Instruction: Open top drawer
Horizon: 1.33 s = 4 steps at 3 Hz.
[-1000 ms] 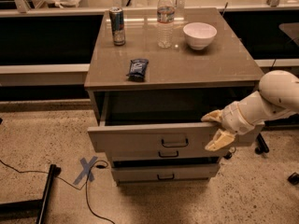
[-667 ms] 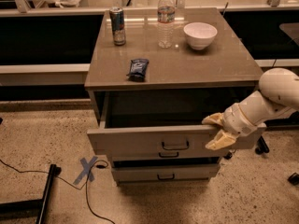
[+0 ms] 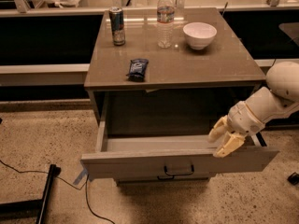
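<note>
The top drawer (image 3: pixel 140 162) is a wide grey-beige front with a small black loop handle (image 3: pixel 178 171) at its centre. It stands pulled far out of the cabinet, its inside showing. My gripper (image 3: pixel 223 140) with cream fingers sits at the drawer's right end, over the top edge of the front, one finger inside the drawer and one at the front. The white arm comes in from the right. The lower drawers are mostly hidden beneath the open one.
On the cabinet top (image 3: pixel 210 64) stand a can (image 3: pixel 117 26), a water bottle (image 3: pixel 165 18), a white bowl (image 3: pixel 199 34) and a dark snack packet (image 3: pixel 137 68). A black cable (image 3: pixel 88 195) and a black stand (image 3: pixel 44 195) lie on the speckled floor at left.
The top drawer has slid much farther out toward the camera. My gripper has come with it, staying at the drawer's right top edge.
</note>
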### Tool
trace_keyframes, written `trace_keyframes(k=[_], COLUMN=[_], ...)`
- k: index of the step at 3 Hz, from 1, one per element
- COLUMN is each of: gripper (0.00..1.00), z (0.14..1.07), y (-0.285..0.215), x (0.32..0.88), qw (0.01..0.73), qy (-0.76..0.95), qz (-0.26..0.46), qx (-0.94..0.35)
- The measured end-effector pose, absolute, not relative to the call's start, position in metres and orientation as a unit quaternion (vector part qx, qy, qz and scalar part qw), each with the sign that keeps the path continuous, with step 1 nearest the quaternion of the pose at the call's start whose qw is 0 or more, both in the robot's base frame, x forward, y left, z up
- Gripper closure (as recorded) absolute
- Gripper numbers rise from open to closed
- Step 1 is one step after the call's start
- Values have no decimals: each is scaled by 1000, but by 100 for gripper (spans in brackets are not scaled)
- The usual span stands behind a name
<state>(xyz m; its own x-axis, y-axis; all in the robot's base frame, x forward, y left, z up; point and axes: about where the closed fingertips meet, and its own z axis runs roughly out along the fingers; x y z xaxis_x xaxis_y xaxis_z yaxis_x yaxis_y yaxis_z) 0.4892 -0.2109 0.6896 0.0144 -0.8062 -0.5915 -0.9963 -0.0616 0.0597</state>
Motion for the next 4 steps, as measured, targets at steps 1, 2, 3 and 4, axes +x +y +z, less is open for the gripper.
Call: trace_keyframes(k=[1,2,3,4], gripper=[8,0,0,0], z=[687,688,703,742], y=[-210,-208,-206,-210], x=[488,489,493,493], qw=[190,192,208,229], qy=[657,655,648,656], qz=[249,250,251,245], qx=[-686,-686,-689,-676])
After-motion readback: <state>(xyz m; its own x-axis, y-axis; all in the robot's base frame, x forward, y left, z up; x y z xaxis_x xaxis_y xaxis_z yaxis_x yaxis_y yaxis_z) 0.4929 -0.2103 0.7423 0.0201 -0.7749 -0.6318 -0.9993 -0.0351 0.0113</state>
